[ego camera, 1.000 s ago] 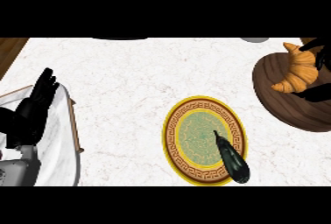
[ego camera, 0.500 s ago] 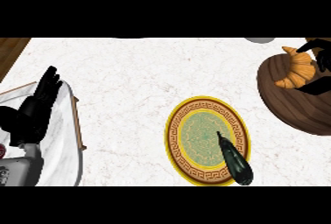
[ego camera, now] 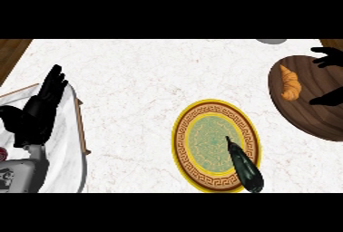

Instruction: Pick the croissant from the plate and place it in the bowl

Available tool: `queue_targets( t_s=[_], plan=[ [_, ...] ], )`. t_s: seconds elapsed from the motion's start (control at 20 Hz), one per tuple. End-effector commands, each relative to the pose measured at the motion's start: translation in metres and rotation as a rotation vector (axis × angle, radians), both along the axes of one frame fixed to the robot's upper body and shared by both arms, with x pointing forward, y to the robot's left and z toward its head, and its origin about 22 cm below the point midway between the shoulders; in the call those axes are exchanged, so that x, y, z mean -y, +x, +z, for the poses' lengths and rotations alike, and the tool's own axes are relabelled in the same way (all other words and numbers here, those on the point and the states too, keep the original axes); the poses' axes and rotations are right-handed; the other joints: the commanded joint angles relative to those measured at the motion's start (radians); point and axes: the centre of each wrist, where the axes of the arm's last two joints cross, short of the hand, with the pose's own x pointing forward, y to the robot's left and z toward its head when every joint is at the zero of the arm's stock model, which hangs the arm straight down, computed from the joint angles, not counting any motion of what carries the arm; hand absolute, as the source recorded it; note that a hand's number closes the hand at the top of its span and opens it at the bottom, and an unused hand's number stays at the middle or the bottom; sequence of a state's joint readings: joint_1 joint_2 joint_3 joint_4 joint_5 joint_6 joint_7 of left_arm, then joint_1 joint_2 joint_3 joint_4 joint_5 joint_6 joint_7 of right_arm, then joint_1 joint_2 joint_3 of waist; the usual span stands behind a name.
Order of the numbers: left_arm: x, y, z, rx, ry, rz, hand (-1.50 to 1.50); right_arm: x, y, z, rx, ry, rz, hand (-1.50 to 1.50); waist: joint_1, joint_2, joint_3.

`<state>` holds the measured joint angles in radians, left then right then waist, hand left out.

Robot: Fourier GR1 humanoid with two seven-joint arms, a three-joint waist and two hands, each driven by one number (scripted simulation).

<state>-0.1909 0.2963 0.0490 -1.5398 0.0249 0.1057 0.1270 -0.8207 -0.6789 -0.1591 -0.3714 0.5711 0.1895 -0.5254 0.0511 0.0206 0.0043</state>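
The golden croissant [ego camera: 289,82] lies in the dark wooden bowl [ego camera: 305,113] at the right edge of the head view. My right hand [ego camera: 327,57] hovers over the bowl's right side, open, its fingers and thumb spread apart and clear of the croissant. The yellow-rimmed patterned plate [ego camera: 201,136] sits left of and nearer than the bowl, and holds only a dark elongated vegetable [ego camera: 244,167]. At the far left my left hand [ego camera: 39,108] rests open, fingers up.
A white tray with a wooden rim [ego camera: 81,131] lies under the left hand at the left edge. A grey round object [ego camera: 271,41] peeks in at the top right. The marble counter [ego camera: 147,81] stretches between the tray and the plate.
The right hand has let go of the croissant and its fingers have spread. The croissant now lies in the bowl. The left hand has not visibly moved.
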Motion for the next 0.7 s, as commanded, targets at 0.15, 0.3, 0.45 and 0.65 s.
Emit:
queue_targets(
  t_s=[0.15, 0.3, 0.45, 0.65],
  plan=[
    [0.000, -0.002, 0.004, -0.010, -0.012, 0.017, 0.00, 0.021, -0.003, 0.013, 0.184, 0.539, -0.037, -1.50, -0.010, -0.005, 0.002],
    [-0.003, -0.003, -0.006, 0.001, -0.006, 0.024, 0.00, 0.048, -0.018, 0.022, 0.176, 0.708, -0.068, -1.50, -0.014, 0.000, 0.001],
    [-0.002, 0.000, -0.004, -0.004, -0.012, 0.005, 0.00, 0.088, -0.051, 0.031, 0.157, 0.714, -0.101, -1.50, -0.007, 0.007, 0.002],
    [-0.002, 0.002, 0.002, 0.000, -0.014, 0.000, 0.00, 0.117, -0.080, 0.042, 0.106, 0.713, -0.130, -1.50, -0.001, 0.009, 0.003]
  ],
)
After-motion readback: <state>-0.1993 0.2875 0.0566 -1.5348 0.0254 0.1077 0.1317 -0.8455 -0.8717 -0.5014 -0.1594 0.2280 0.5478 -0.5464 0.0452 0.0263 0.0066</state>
